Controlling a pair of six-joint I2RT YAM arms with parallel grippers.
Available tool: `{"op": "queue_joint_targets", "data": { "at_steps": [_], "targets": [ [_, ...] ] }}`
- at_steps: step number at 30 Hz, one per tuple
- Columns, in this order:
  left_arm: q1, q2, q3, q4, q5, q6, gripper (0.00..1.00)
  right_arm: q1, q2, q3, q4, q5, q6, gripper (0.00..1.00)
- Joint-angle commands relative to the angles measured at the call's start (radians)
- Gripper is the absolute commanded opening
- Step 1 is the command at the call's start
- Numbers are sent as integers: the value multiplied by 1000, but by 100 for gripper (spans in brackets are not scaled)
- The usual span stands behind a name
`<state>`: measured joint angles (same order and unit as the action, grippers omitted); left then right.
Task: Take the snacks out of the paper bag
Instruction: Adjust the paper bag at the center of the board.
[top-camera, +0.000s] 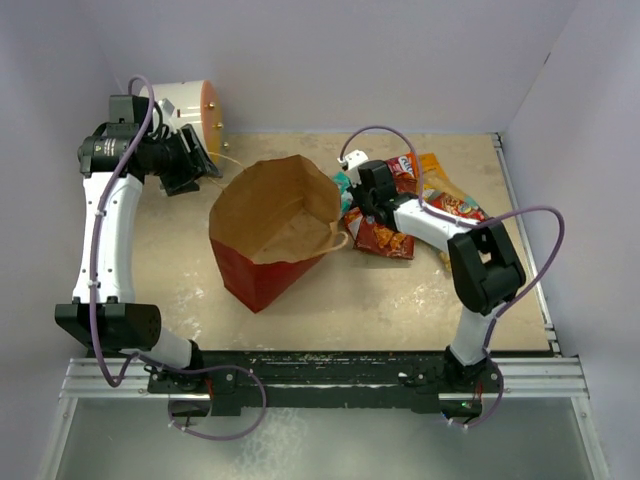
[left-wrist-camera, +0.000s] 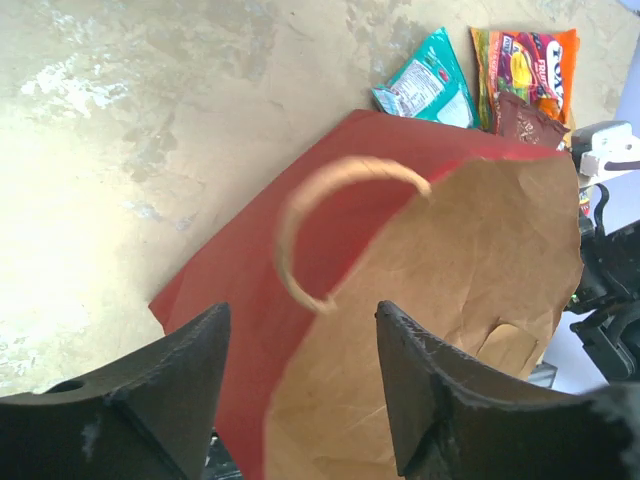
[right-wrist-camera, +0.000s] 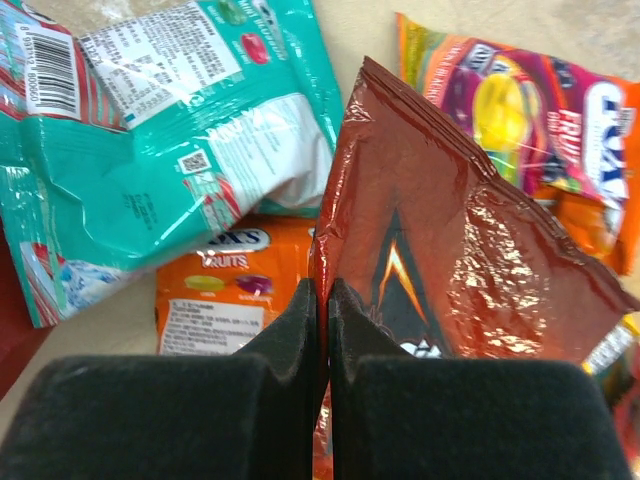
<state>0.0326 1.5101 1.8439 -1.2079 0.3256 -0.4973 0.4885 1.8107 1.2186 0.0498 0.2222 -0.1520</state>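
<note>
The paper bag (top-camera: 268, 232), red outside and brown inside, stands mid-table with its mouth open upward; no packet shows inside it. My left gripper (top-camera: 203, 165) is open and empty behind the bag's left rim; in the left wrist view (left-wrist-camera: 302, 312) it hangs over the rim and the string handle (left-wrist-camera: 300, 215). My right gripper (top-camera: 362, 205) is shut on the edge of the dark red Doritos bag (right-wrist-camera: 440, 250), just right of the paper bag. A teal packet (right-wrist-camera: 180, 130), an orange flat packet (right-wrist-camera: 215, 295) and a red-yellow candy pack (right-wrist-camera: 540, 110) lie on the table around it.
A white cylinder with an orange face (top-camera: 190, 110) stands at the back left, close behind my left gripper. More packets (top-camera: 455, 200) lie at the back right under my right arm. Walls close the table on the left, back and right.
</note>
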Motion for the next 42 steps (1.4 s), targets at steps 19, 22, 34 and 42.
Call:
{"op": "queue_joint_targets", "data": {
  "at_steps": [19, 22, 34, 42],
  "targets": [
    [4, -95, 62, -22, -131, 40, 94, -7, -99, 108, -210, -70, 181, 62],
    [4, -115, 75, -20, -132, 70, 99, -7, -143, 139, -290, -45, 240, 69],
    [-87, -165, 138, 10, -147, 193, 99, -19, -363, 115, -512, -16, 346, 100],
    [-284, -219, 148, 52, -244, 305, 99, -60, -592, 40, -656, -30, 443, 100]
  ]
}}
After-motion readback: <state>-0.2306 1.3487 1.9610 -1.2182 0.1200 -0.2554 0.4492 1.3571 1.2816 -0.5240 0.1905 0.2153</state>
